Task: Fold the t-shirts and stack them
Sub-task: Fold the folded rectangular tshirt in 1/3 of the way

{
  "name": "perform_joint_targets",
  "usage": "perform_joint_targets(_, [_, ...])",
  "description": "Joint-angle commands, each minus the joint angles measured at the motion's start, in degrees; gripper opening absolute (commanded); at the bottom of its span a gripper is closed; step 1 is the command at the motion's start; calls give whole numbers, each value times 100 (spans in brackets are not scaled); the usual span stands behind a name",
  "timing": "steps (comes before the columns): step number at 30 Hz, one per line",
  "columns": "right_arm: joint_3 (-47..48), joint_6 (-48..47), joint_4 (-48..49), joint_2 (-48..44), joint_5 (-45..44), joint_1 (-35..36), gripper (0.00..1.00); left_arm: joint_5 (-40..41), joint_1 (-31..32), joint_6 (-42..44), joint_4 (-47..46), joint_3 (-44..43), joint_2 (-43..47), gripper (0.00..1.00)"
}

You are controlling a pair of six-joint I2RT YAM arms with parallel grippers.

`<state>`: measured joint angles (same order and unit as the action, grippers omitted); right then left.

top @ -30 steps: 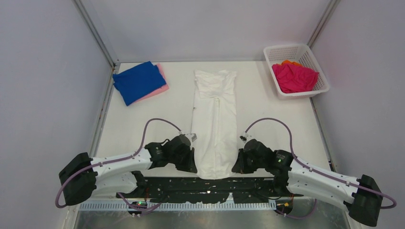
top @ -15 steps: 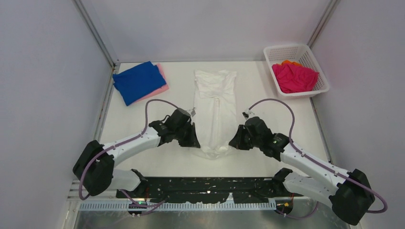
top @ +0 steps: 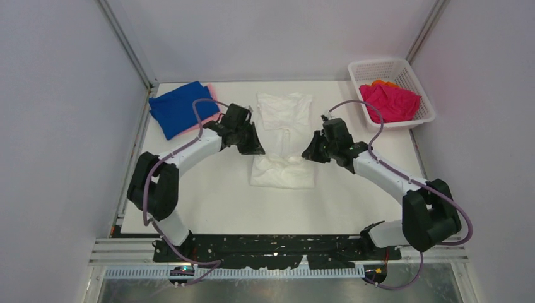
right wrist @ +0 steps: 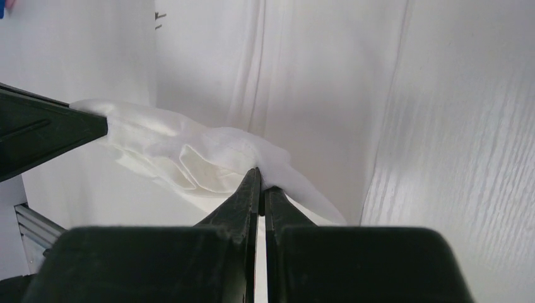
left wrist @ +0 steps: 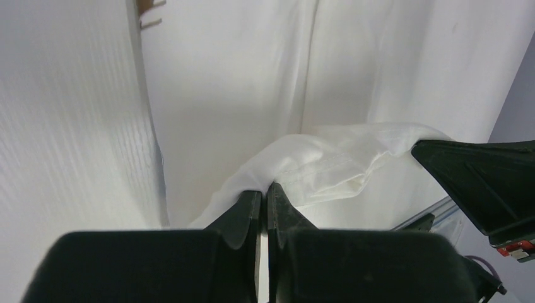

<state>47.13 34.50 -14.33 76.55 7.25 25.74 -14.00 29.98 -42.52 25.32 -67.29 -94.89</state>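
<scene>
- My left claw (left wrist: 260,191) is pinched tight on the white t-shirt (top: 285,112). It grips one corner of the shirt's raised edge, and the fingers meet with only cloth between them.
- My right claw (right wrist: 259,182) is clamped the same way on the opposite corner of that edge.
- Between my two claws the held edge hangs slack and rumpled above the shirt's middle.
- The white t-shirt lies in the middle of the desk (top: 202,196) as a narrow strip. Its far end is flat and its near part is doubled over on itself.
- Both my arms reach out over the desk, one on either side of the strip.
- The royal blue t-shirt (top: 180,107) lies folded at the far left corner. It sits on top of the pale pink t-shirt (top: 212,93), whose edge shows along its right side.
- The magenta t-shirt (top: 388,102) sits bunched in the white basket (top: 378,64) at the far right corner. A bit of the orange t-shirt (top: 382,83) shows behind it.
</scene>
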Motion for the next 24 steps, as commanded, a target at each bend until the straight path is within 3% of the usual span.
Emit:
perform_joint_targets(1, [624, -273, 411, 480, 160, -287, 5, 18, -193, 330, 309, -896, -529, 0])
perform_joint_targets(6, [1042, -351, 586, 1104, 455, -550, 5, 26, -399, 400, 454, -1494, -1083, 1])
perform_joint_targets(17, [1787, -277, 778, 2223, 631, -919, 8, -273, -648, 539, 637, -2648, -2190, 13])
perform_joint_targets(20, [1968, -208, 838, 2513, 597, -995, 11, -279, -716, 510, 638, -2935, -2455, 24])
perform_joint_targets(22, [2140, -129, 878, 2699, 573, -1084, 20, -260, -778, 483, 621, -3167, -2618, 40])
perform_joint_targets(24, [2332, -18, 1037, 2855, 508, -1192, 39, -296, -856, 485, 591, -3463, -2726, 55])
